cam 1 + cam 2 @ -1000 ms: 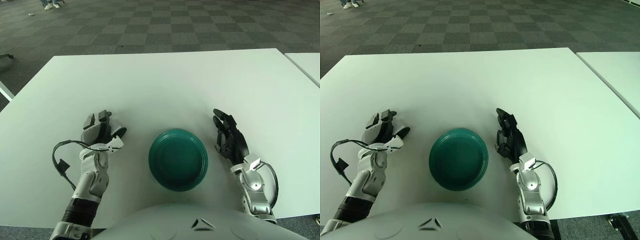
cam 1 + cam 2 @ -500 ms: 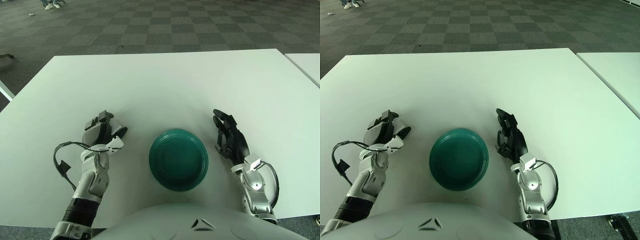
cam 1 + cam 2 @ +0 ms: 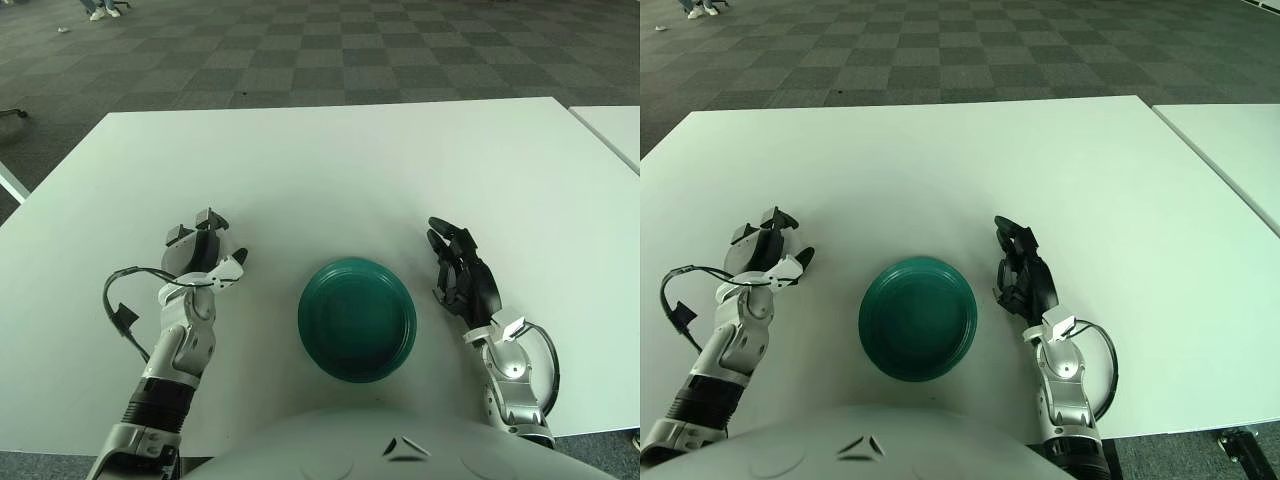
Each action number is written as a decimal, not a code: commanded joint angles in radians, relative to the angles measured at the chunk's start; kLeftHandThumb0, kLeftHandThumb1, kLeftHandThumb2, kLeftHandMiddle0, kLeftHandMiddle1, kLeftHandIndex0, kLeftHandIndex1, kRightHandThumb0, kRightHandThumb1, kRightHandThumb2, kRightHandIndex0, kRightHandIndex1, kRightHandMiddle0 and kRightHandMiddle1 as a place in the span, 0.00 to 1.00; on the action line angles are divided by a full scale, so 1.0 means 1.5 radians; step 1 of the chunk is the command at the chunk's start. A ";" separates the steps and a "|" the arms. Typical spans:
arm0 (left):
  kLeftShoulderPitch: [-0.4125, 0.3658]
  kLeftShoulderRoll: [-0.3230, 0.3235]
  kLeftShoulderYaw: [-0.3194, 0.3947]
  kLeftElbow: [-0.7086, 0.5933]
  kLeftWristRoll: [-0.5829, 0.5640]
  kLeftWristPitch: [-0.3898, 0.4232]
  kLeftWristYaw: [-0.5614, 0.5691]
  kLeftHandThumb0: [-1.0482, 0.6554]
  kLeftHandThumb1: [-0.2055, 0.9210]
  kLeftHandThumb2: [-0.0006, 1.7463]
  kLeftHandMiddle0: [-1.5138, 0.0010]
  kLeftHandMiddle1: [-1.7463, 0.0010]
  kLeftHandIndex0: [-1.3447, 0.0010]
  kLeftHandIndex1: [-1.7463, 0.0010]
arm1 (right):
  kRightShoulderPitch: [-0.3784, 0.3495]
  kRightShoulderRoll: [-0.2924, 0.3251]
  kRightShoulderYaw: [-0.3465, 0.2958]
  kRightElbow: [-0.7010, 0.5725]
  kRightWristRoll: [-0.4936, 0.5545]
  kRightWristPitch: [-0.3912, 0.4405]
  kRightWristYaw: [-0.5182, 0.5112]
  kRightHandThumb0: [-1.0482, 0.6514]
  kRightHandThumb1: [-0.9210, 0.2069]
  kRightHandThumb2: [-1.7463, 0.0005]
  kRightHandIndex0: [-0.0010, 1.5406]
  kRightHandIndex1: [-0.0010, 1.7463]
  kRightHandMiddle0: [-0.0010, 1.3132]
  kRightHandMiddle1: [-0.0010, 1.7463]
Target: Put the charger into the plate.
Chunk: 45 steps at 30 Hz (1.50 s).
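Note:
A dark green plate (image 3: 356, 320) lies on the white table (image 3: 330, 170), near its front edge and between my two hands; nothing is in it. My left hand (image 3: 203, 248) is just left of the plate, down at the table, its dark fingertips (image 3: 210, 219) pointing up. They curl round a small pale grey object, the charger (image 3: 188, 260), which is mostly hidden by the fingers. My right hand (image 3: 460, 276) shows just right of the plate with its black fingers stretched out and holding nothing.
A black cable loop (image 3: 118, 310) hangs off my left wrist. A second white table (image 3: 615, 125) stands at the far right across a narrow gap. Beyond the table's far edge is grey checkered carpet (image 3: 300, 50).
My left hand has turned and shifted a little, and its fingers have partly closed. The plate and right hand have stayed put.

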<state>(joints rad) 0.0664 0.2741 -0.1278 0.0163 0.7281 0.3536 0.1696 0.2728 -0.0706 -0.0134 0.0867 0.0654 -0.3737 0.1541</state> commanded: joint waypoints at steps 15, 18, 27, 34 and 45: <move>0.077 -0.022 -0.032 -0.121 -0.001 0.020 -0.026 0.61 0.18 0.95 0.41 0.06 0.53 0.00 | 0.020 0.005 -0.009 0.016 0.005 0.037 -0.008 0.19 0.00 0.46 0.16 0.02 0.00 0.48; 0.093 -0.017 -0.043 -0.209 0.023 0.024 -0.042 0.61 0.18 0.95 0.42 0.05 0.53 0.00 | 0.018 0.004 -0.011 0.023 0.011 0.042 -0.005 0.19 0.00 0.46 0.17 0.02 0.00 0.49; 0.104 -0.043 -0.121 -0.410 0.119 -0.002 -0.073 0.61 0.17 0.96 0.43 0.03 0.53 0.00 | 0.024 -0.003 -0.007 0.010 0.014 0.044 0.014 0.19 0.00 0.47 0.16 0.01 0.00 0.45; 0.105 -0.076 -0.190 -0.453 0.146 -0.019 -0.123 0.61 0.18 0.96 0.43 0.03 0.53 0.00 | 0.031 0.000 0.000 -0.008 0.009 0.045 0.015 0.18 0.00 0.48 0.16 0.01 0.00 0.44; 0.040 -0.112 -0.268 -0.501 0.199 -0.036 -0.279 0.61 0.19 0.96 0.44 0.02 0.54 0.00 | 0.032 0.000 0.001 0.004 0.013 0.059 0.014 0.20 0.00 0.51 0.17 0.01 0.00 0.45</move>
<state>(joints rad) 0.1770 0.1094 -0.5209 -0.6971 0.9899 0.3184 -0.2019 0.2930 -0.0670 -0.0115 0.0416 0.0821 -0.3308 0.1699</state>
